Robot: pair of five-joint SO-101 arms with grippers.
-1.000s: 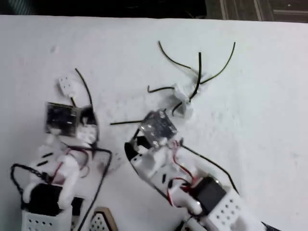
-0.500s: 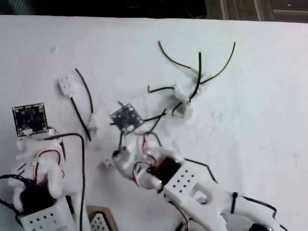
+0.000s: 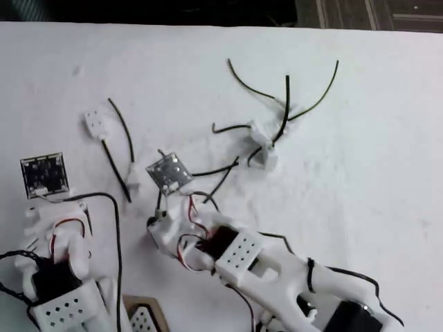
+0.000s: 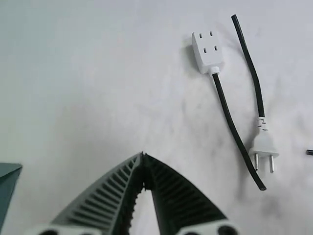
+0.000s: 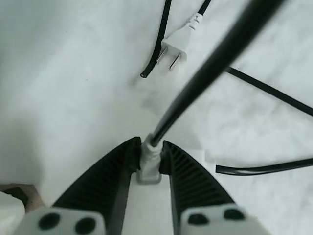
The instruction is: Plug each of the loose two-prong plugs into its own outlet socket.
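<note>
High view: white table [image 3: 387,104] with loose plug [image 3: 132,181], dark room [image 3: 173,10] beyond.

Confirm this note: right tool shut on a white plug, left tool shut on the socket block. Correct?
Half right. In the left wrist view the left tool is shut on nothing; the socket block lies apart. The right tool does clamp a white plug.
</note>
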